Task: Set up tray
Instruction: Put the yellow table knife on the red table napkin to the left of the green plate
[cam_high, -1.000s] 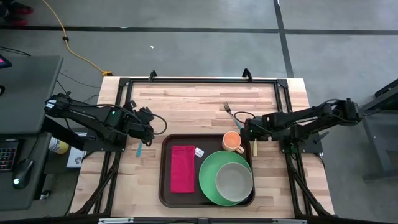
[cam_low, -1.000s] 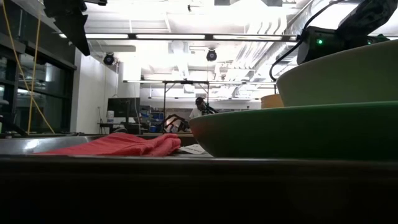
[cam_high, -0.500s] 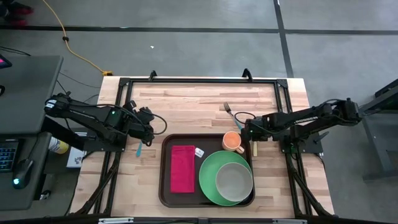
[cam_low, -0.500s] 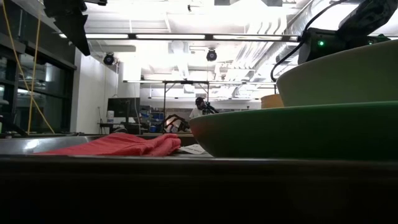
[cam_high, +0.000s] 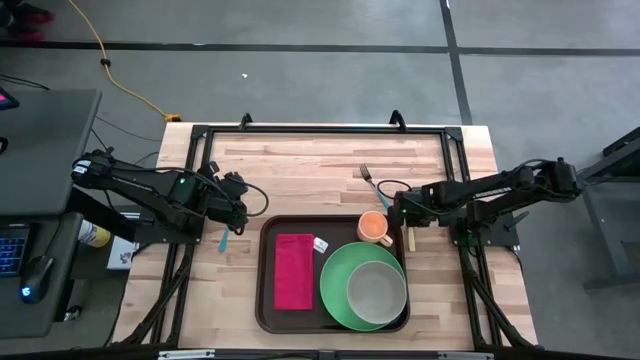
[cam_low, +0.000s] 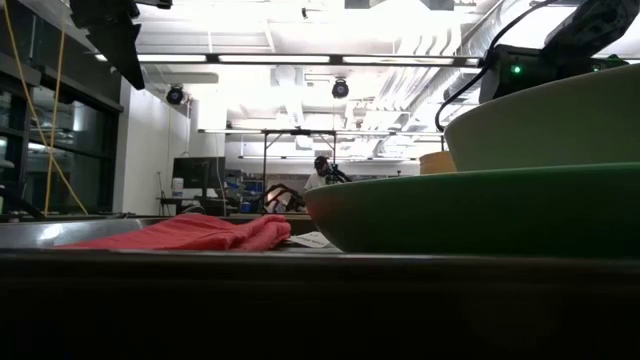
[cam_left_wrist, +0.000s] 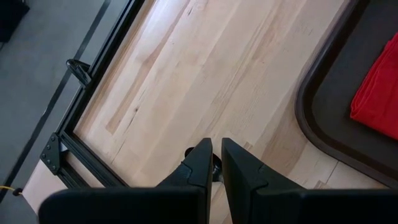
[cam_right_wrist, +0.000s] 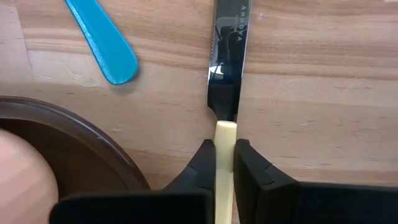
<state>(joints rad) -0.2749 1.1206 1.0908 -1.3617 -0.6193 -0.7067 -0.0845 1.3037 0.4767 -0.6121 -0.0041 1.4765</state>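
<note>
The dark brown tray (cam_high: 266, 300) lies at the table's near middle and carries a red napkin (cam_high: 294, 270), an orange cup (cam_high: 374, 228) and a green plate (cam_high: 335, 275) with a pale bowl (cam_high: 377, 290). A knife with a cream handle (cam_high: 409, 240) lies on the table just right of the tray. My right gripper (cam_right_wrist: 224, 144) is shut on it from above. A blue-handled fork (cam_high: 372, 182) lies beyond the cup. My left gripper (cam_left_wrist: 216, 149) hangs left of the tray, its fingers nearly together above a blue-handled utensil (cam_high: 224, 240). My left gripper has a small dark piece (cam_left_wrist: 215, 167) on the table below its fingers. The fingers hide which part it is. In the high view a blue handle (cam_high: 224, 242) sticks out from under it toward the near edge. My right gripper pinches the knife's cream handle (cam_right_wrist: 225, 132) between its two fingers, right where the handle meets the blade (cam_right_wrist: 227, 68). The fingers come from above and lie across the knife. The knife lies flat on the wood.
The black frame rail (cam_high: 320, 130) runs along the table's far side and down both edges. The tray's rim (cam_right_wrist: 93, 134) curves close beside the knife, and the fork's blue handle (cam_right_wrist: 102, 43) lies a short way off. Bare wood (cam_high: 300, 170) stretches beyond the tray.
</note>
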